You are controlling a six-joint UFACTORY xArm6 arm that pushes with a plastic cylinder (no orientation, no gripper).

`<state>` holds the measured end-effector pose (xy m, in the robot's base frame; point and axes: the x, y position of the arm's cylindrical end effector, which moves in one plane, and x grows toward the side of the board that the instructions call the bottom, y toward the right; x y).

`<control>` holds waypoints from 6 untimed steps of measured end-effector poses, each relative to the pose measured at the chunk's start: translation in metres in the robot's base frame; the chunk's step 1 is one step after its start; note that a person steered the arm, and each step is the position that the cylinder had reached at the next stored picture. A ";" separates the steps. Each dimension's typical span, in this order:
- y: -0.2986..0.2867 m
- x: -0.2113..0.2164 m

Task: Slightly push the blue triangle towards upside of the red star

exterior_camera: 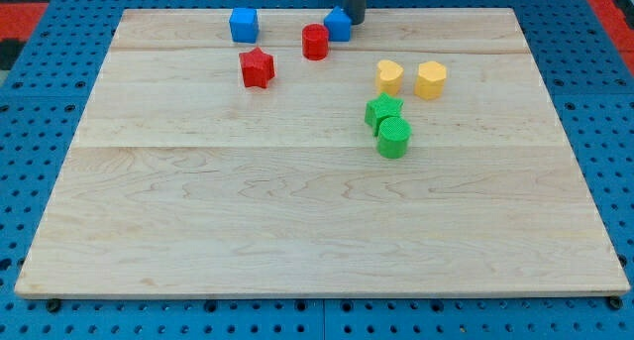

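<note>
The blue triangle (338,26) sits near the view's top, right of centre-left, touching the red cylinder (315,42) at its lower left. The red star (257,68) lies lower left of both. My tip (355,20) stands at the blue triangle's upper right edge, touching or nearly touching it. A blue cube (244,25) sits above the red star, to the left of the triangle.
A yellow heart-like block (389,77) and a yellow hexagon-like block (431,79) sit at the right. A green star (383,111) and a green cylinder (393,138) touch each other below them. The wooden board (297,221) lies on a blue pegboard.
</note>
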<state>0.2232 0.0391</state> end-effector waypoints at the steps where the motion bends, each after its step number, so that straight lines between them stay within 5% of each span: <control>1: 0.017 0.004; 4: -0.102 0.008; 6: -0.067 -0.010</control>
